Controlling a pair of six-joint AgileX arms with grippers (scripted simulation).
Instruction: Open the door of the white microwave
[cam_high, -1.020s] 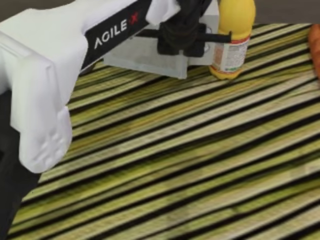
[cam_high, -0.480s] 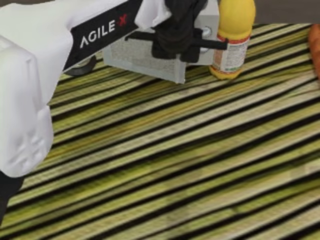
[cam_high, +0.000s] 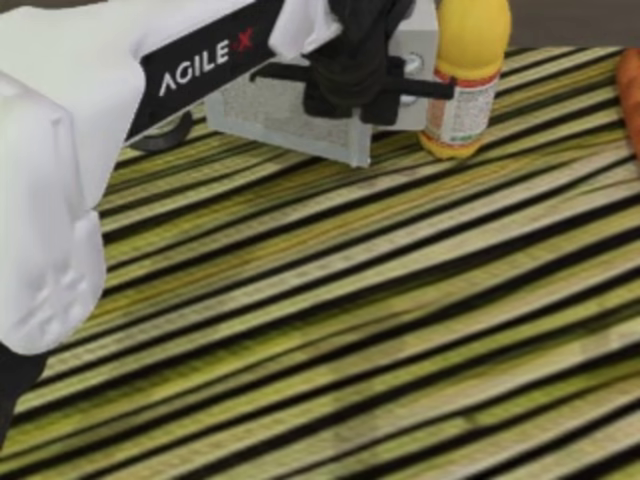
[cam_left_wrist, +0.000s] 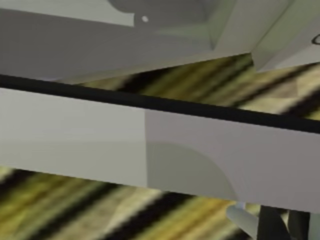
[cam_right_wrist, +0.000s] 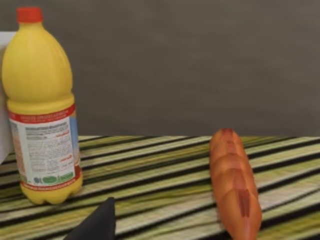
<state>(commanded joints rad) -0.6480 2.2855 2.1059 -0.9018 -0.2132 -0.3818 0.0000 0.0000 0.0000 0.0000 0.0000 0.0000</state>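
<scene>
Left end effector (cam_high: 362, 75) over the door (cam_high: 290, 118), swung out from white microwave (cam_high: 420, 35), grip unclear

A rendered test scene, not a real room: the bench (cam_high: 400, 330) wears a flat green, cream and black striped pattern, and a plain dark grey backdrop stands behind it. Kitchen props sit at the far edge: a white microwave (cam_high: 420, 35), a yellow bottle (cam_right_wrist: 42, 107), a bread loaf (cam_right_wrist: 235, 182).
</scene>
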